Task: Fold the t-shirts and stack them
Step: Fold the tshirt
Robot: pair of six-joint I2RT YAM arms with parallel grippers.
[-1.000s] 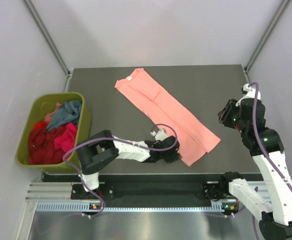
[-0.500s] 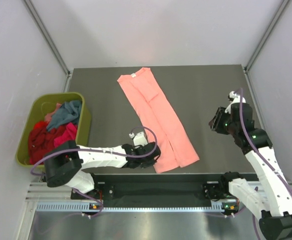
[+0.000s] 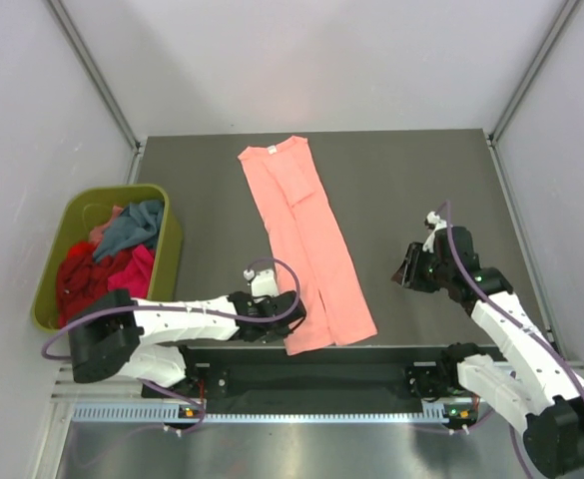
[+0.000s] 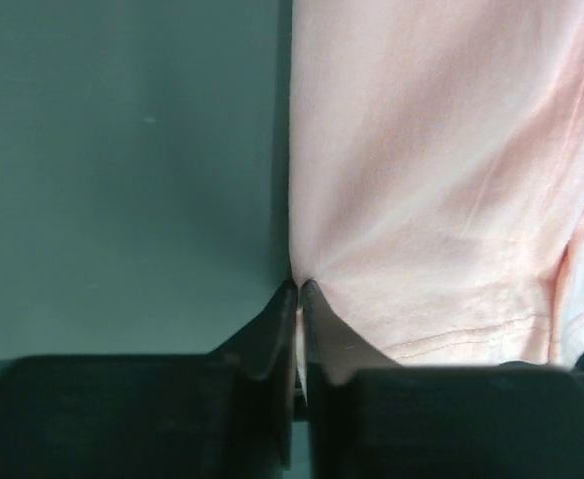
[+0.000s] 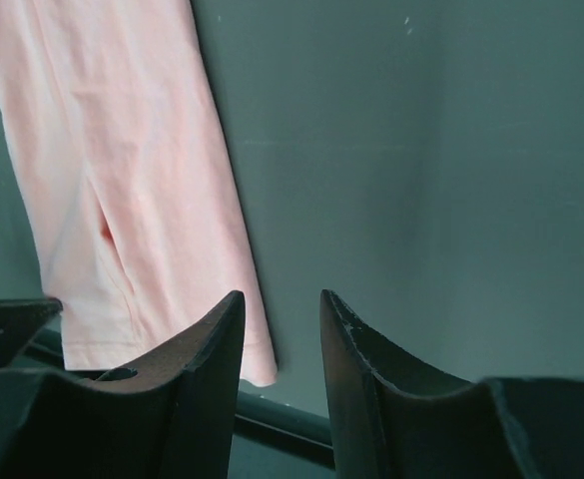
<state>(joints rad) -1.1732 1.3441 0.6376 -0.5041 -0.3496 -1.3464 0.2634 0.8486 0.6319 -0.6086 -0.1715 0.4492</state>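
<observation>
Your large salmon-pink cloth t-shirt [image 3: 306, 235] lies folded into 1 long narrow strip down the middle of the dark grey counter [image 3: 202, 180], with the collar at the far end and the hem at the near edge. Your left pincer [image 3: 292, 317] is clenched on the strip's left edge, just by the near hem, and the cloth puckers into its tips. Your right pincer [image 3: 408, 271] hangs released and empty over bare counter, well to the right of the shirt.

With only 1 corner held, any pull will likely skew the strip or peel its layers apart. I cannot tell how many layers you have. The hem sits so close to the near edge that a drag toward you could spill it off. The red, magenta and teal-blue t-shirts [image 3: 107, 264] wait in the olive-green plastic bin [image 3: 174, 235] at the left.
</observation>
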